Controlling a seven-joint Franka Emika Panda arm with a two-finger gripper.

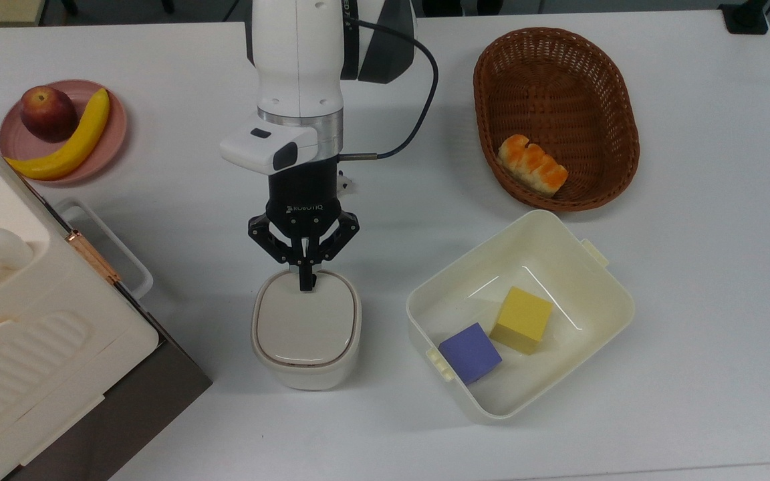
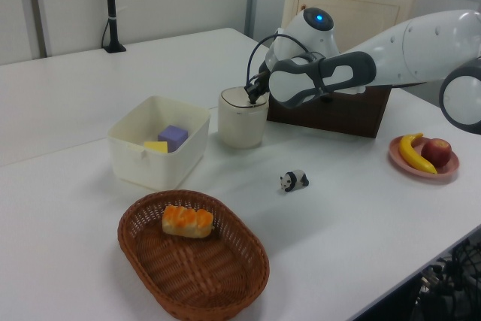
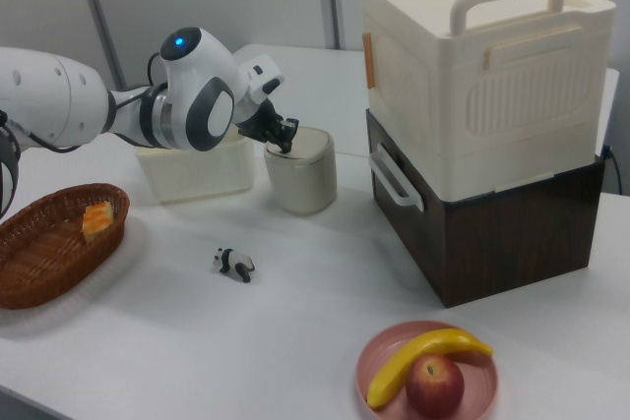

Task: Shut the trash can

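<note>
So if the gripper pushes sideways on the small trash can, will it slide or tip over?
The trash can looks taller than wide, so a high push could tip it. It seems thin plastic, probably light, and may slide on the smooth white table. The gripper rests on its glossy lid, where shut fingertips may slip.

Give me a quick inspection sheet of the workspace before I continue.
Surface: white table, dry, no spills.
Job's things: trash can, lid down flat.
Clutter: tub with yellow cube and purple cube; basket with bread; plate with apple and banana; toy panda.
End effector: shut, tips at lid's rear edge.
Cables: black cable on the wrist.
Surroundings: ribbed box on brown base.
</note>
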